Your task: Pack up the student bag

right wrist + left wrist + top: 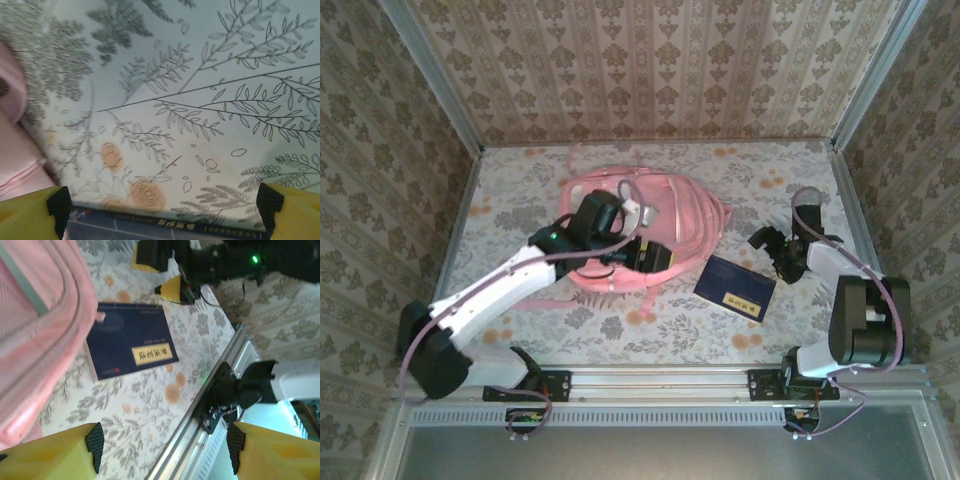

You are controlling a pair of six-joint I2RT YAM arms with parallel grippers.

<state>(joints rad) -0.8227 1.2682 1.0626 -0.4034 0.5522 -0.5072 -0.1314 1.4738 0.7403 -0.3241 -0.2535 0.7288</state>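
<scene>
Pink student bag (665, 215) lies flat, middle of counter (520, 330), toward far edge. Over its near side, left end effector (655, 255) spread, empty, likely to hold opening. Navy book (735, 286) right of bag; right end effector (775, 255) spread, empty, close by, probably lining up pickup.

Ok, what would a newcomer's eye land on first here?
The big pink bag in the middle of the table, with the left pincer open by its near right side. Next comes the dark blue book, lying flat just right of the bag, between it and the open right pincer.
</scene>
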